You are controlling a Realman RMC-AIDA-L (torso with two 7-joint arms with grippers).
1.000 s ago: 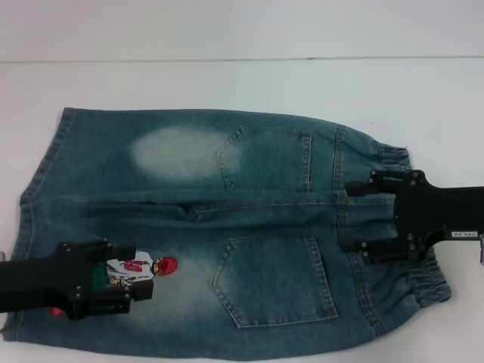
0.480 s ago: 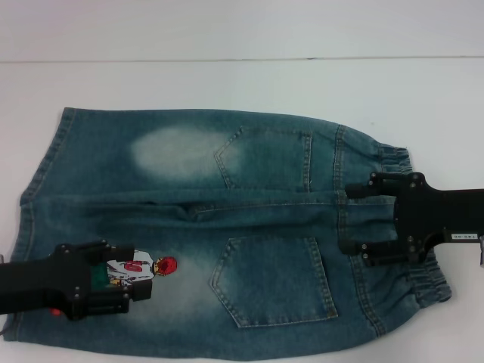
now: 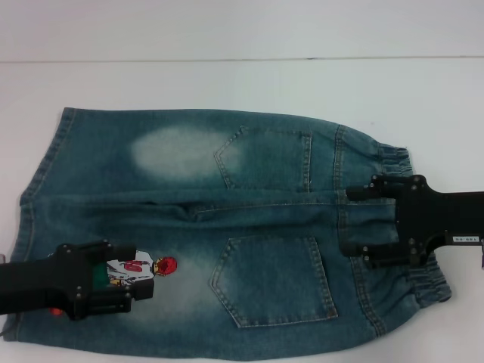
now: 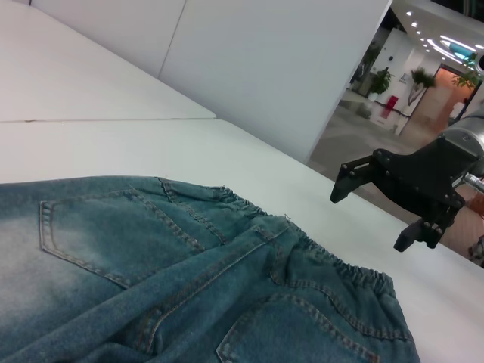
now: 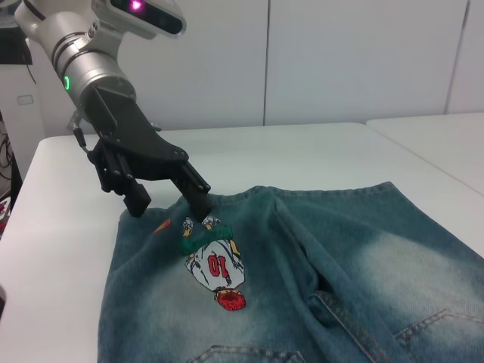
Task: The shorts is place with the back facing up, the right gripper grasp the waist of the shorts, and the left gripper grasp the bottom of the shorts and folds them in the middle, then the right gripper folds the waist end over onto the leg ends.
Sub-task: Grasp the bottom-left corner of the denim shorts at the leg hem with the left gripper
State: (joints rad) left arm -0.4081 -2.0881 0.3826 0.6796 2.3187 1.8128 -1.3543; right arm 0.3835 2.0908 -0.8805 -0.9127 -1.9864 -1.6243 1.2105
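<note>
Shorts (image 3: 234, 234) lay flat on desk (image 3: 227, 83), back up, long axis left-right. Right claw (image 3: 361, 221) stood wide over waist (image 3: 408, 227) at right; left claw (image 3: 130, 281) wide over near leg hem (image 3: 23, 249) at left.

The left gripper (image 3: 121, 280) reaches in from the left, low and level, jaws spread apart, on a silver-grey wrist. The right gripper (image 3: 355, 219) reaches in from the right, held level, jaws spread wide.
</note>
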